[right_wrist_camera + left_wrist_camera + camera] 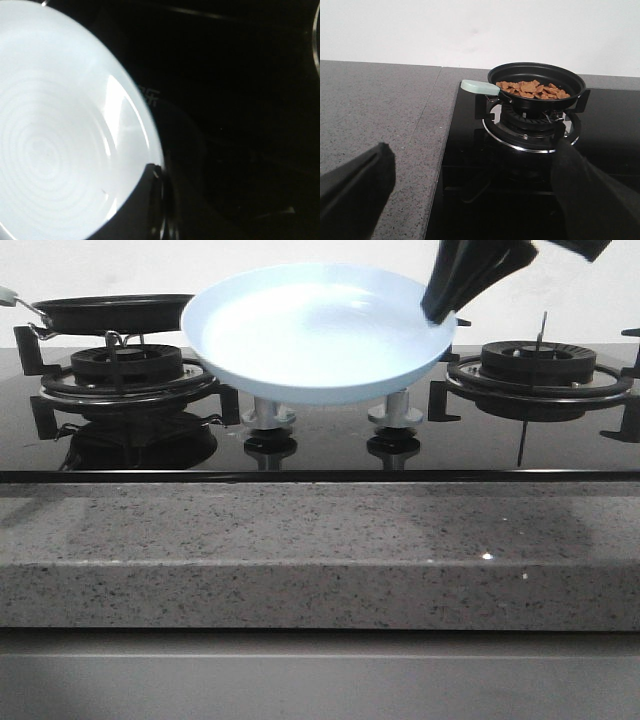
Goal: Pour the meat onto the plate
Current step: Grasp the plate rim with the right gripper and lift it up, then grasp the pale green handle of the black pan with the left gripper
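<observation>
The right gripper (440,308) has its fingers pinched on the right rim of the plate (300,335), holding it tilted above the middle of the hob, upper centre of the front view. The plate carries nothing yet. The meat (532,89) sits heaped in the black frying pan (536,85) on the left burner, upper left of the front view, upper right in the left wrist view. The pan's pale green handle (480,87) sticks out toward frame left there, and that's the key line: the left gripper (470,195), fingers spread wide and holding nothing, hangs low in that frame with the handle up ahead of it. The left arm is plainly nearer. Beneath lies glossy black glass, grey speckled worktop (300,540) in front, a white wall behind.
</observation>
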Robot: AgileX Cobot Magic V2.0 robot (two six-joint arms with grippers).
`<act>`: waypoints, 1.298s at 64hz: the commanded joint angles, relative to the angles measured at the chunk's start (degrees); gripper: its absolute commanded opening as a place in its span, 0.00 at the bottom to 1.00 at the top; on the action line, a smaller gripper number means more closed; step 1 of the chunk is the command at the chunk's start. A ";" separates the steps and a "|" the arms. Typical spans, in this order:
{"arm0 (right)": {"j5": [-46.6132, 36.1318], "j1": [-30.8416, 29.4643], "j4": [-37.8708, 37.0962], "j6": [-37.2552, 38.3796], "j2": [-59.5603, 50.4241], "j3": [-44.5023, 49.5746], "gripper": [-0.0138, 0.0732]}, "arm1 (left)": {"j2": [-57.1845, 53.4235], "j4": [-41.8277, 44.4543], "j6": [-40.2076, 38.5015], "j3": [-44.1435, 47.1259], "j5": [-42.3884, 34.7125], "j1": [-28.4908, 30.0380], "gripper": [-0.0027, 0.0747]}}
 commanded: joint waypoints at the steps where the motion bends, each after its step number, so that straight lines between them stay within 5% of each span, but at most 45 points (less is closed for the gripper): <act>1: -8.14 0.24 1.83 -0.61 -3.23 0.92 0.09 | 0.68 -0.59 -0.51 -2.13 -4.61 -0.43 0.84; 69: -4.10 0.17 1.96 -0.61 -0.55 1.06 0.09 | 0.78 -0.70 -0.51 -2.13 -4.50 -0.43 0.84; 83: -4.10 0.17 1.96 -0.61 -0.55 1.06 0.09 | 1.29 -15.48 -0.51 -3.11 -2.88 -0.43 0.84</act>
